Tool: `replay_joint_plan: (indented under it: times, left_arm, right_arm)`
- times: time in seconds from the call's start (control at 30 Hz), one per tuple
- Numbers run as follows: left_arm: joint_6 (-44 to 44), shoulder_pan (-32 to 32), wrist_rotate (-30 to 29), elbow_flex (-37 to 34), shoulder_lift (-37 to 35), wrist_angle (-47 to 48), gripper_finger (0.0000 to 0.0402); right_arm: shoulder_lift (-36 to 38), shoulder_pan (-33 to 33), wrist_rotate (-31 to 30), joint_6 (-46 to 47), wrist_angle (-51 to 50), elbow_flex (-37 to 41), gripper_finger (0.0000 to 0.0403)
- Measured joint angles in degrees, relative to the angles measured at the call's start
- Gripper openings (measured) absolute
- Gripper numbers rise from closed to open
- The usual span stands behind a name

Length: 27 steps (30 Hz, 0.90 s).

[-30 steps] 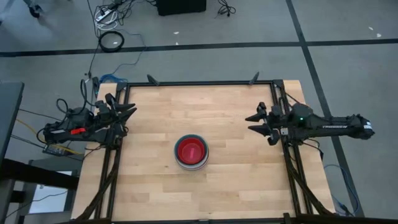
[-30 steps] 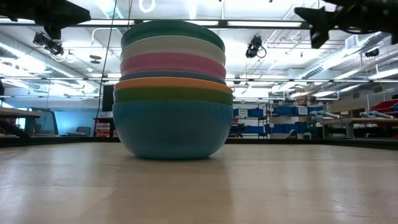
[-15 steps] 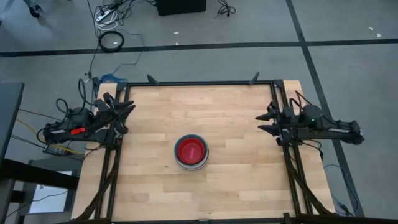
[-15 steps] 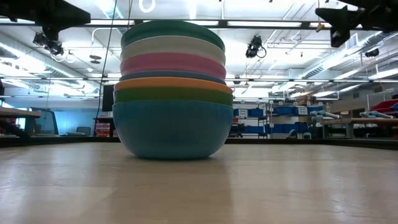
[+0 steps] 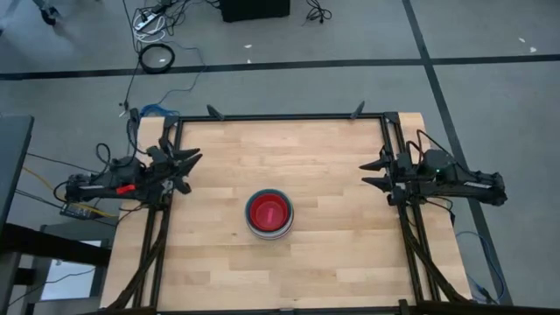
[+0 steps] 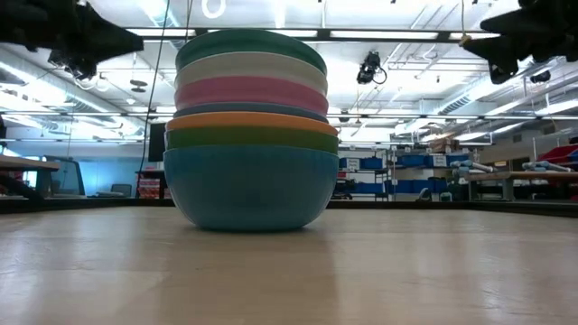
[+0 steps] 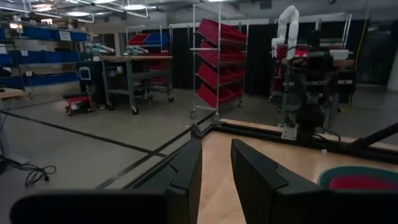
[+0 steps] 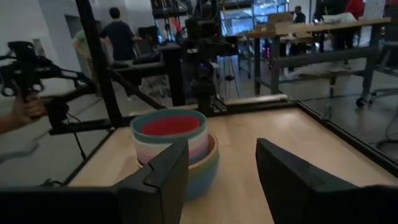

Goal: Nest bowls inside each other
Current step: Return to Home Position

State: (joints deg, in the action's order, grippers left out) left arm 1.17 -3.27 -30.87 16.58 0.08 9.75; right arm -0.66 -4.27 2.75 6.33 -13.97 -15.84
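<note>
Left gripper and right gripper spread and empty at opposite side edges of the counter, bowls nested in one stack near its middle; nesting seemingly done, only parking left.

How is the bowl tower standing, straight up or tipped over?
Straight up. The stack of bowls sits flat on the table, every rim level, with the red bowl nested innermost.
</note>
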Motion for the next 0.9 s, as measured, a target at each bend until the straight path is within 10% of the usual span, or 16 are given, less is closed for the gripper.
replay_joint_plan:
  times: [0.9]
  left_arm:
    - [0.11, -0.14, 13.52, -16.09, -0.01, -12.70, 0.0095]
  right_arm:
    - [0.28, 0.00, -2.08, -3.97, 9.68, 13.40, 0.0178]
